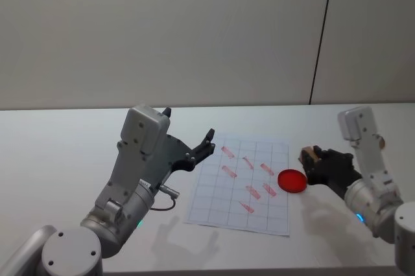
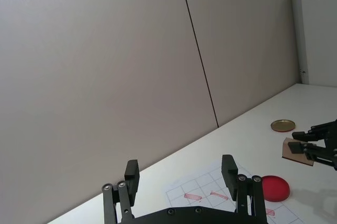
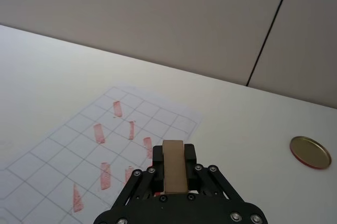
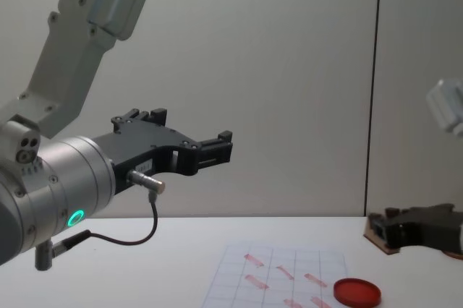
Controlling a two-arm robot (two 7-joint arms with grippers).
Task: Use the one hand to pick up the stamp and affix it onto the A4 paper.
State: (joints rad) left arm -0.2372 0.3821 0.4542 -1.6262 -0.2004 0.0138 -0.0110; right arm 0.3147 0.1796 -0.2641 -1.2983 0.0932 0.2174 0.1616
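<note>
Inside the clamped right pincer, the stamp

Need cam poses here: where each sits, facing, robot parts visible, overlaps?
Head: high on the robot, looking down at the paper; shows the left gripper open and the right gripper holding the stamp.
Chest: low, looking across the table; left gripper large, right gripper at the right edge.
Left wrist: looks across the paper to the wall; own open fingers.
Right wrist: looks over the paper; own gripper, stamp.
Shared: both wrist views catch the gold disc; head and chest, the red disc.
</note>
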